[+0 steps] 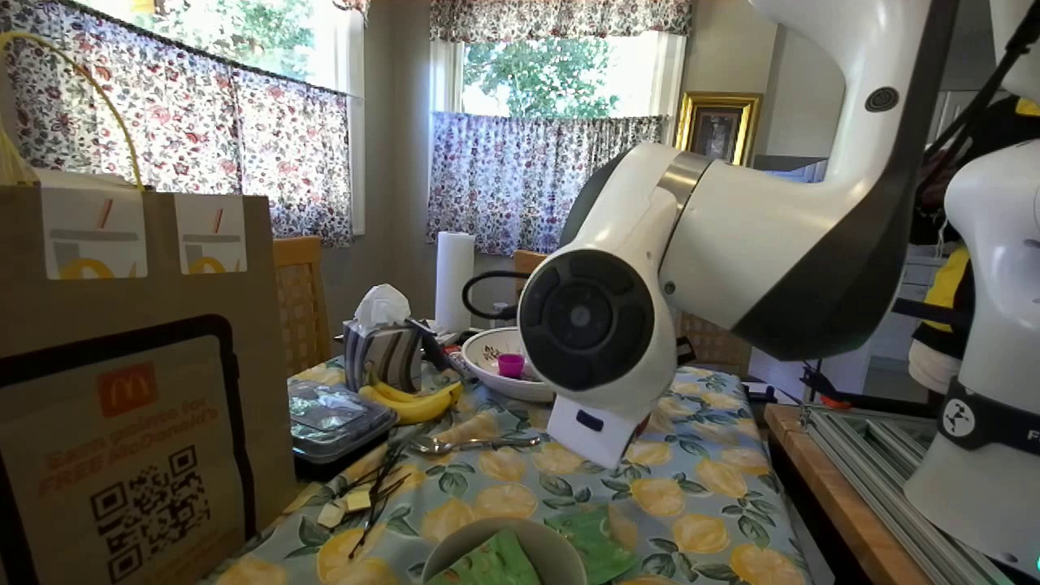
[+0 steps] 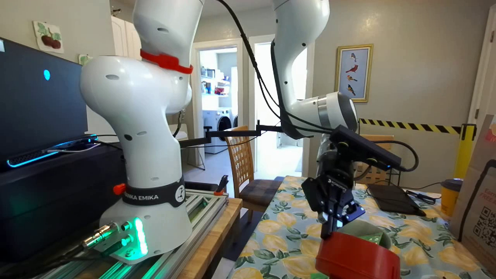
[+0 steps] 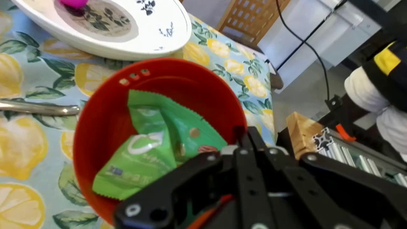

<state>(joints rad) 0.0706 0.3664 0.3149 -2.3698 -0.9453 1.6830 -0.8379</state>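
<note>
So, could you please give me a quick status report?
Claw shut on red bowl. Green packaging inside. White bowl nearby, possibly in the way.

A home dining area: floral-print fabric curtains [image 1: 512,179] hang across the upper left and upper middle of an exterior view, with a pale-blue lemon-print tablecloth [image 1: 691,487] at lower middle. In an exterior view, a white front-loading washing machine [image 2: 215,130] shows left of centre and a gold-framed bird picture [image 2: 353,73] upper right.

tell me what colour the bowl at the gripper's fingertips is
The bowl is plain red; it shows best in the wrist view.
</note>
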